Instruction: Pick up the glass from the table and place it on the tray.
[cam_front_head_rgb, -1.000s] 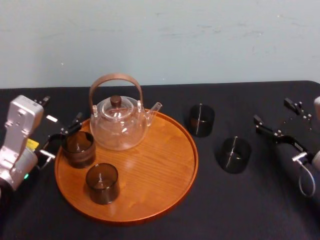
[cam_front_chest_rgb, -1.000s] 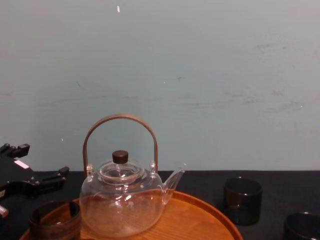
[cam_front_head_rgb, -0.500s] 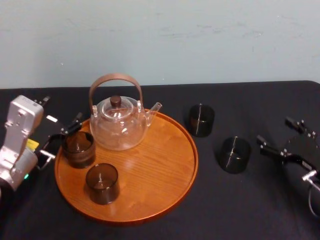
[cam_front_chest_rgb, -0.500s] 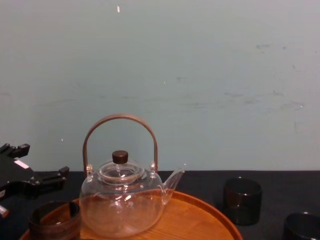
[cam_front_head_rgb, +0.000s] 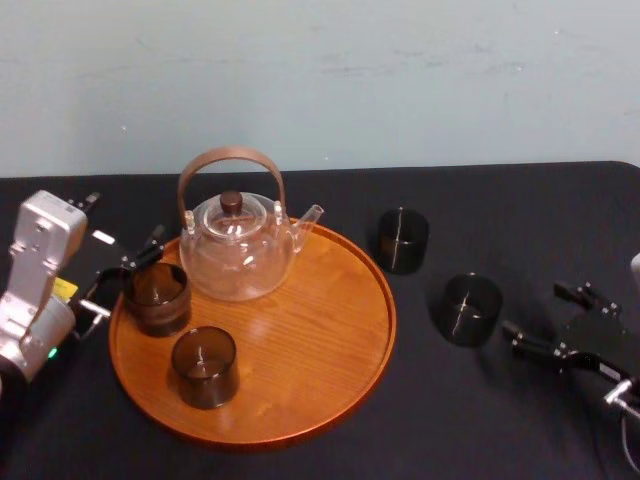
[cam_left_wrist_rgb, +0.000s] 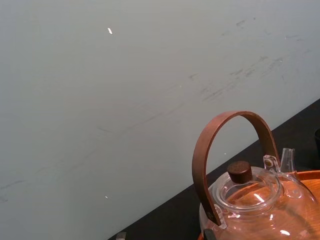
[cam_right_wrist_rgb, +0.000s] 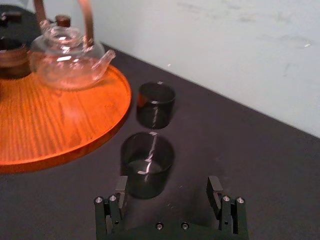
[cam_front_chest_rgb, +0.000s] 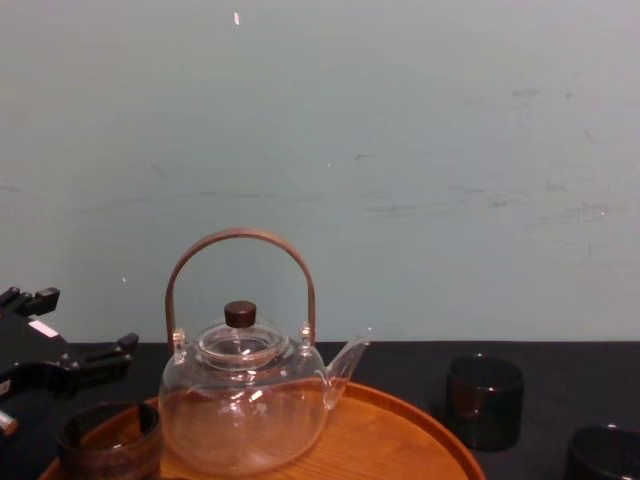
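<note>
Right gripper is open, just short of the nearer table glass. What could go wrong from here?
The nearer glass stands ahead of the open right gripper, off-centre toward one finger, which may knock it over. Pushed forward, it could hit the second glass close behind. The tray's left holds the teapot and two glasses, left gripper beside them; place right.

"What is the left arm (cam_front_head_rgb: 40, 265) wearing?"

"A boxy silver-white casing. It's carrying a yellow label (cam_front_head_rgb: 63, 289), and a green light (cam_front_head_rgb: 52, 352) is glowing lower down. The left gripper (cam_front_head_rgb: 125, 280) is showing black."

"And the right gripper (cam_right_wrist_rgb: 167, 192)?"

"Black too, with small silver screws (cam_right_wrist_rgb: 111, 198) glinting on its finger mounts."
</note>
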